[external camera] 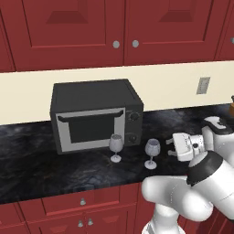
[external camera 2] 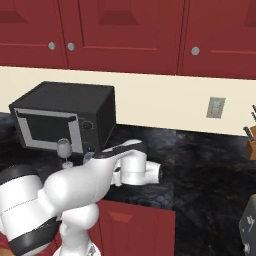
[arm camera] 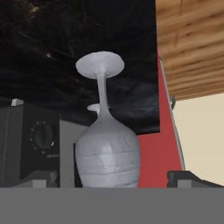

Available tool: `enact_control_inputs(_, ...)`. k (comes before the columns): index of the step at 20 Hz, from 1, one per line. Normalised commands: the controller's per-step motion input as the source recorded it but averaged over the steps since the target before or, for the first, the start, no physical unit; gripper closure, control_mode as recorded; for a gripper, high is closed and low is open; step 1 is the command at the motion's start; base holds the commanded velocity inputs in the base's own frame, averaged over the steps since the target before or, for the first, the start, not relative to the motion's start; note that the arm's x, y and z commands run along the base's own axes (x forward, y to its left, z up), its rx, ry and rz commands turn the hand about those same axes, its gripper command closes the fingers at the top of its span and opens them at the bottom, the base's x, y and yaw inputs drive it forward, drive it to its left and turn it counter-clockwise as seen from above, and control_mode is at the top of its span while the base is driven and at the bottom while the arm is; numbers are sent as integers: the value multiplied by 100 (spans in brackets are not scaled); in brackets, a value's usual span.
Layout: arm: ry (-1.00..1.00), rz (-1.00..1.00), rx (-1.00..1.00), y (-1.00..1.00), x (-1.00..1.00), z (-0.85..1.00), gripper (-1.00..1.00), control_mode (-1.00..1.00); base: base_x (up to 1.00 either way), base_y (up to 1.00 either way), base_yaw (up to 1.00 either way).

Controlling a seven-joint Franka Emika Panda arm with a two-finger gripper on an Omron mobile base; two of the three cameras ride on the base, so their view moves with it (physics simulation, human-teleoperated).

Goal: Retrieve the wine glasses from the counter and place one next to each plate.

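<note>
Black marbled counter (external camera: 41,164) carries both wine glasses: the near glass (external camera: 152,152) and the far glass (external camera: 115,147), upright before the microwave (external camera: 93,114). The gripper (external camera: 171,147) stands spread wide beside the near glass, grasping nothing. Neither glass is lifted; both placements remain.

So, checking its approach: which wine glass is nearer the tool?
The right-hand wine glass, standing just beside the open tool; the other glass stands further left, by the microwave.

A dark grey microwave (external camera: 96,114) stands against the cream wall — red upper cabinets (external camera: 123,29) above, a wall outlet (external camera: 203,85) to its right.
</note>
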Motion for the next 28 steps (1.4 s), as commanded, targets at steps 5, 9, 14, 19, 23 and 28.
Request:
enact_control_inputs(5, 0, -1, -1, 9, 4, -13, -100, -100, 0, 0, 0)
enact_control_inputs(9, 1, 0, -2, 9, 0, -18, -100, -100, 0, 0, 0)
enact_control_inputs(14, 17, 0, 0, 7, 0, -13, -100, -100, 0, 0, 0)
enact_control_inputs(19, 18, 0, 0, 11, 3, -25, -100, -100, 0, 0, 0)
enact_control_inputs(23, 3, 0, 0, 11, 0, -23, -100, -100, 0, 0, 0)
enact_control_inputs(28, 0, 0, 0, 12, 2, -17, -100, -100, 0, 0, 0)
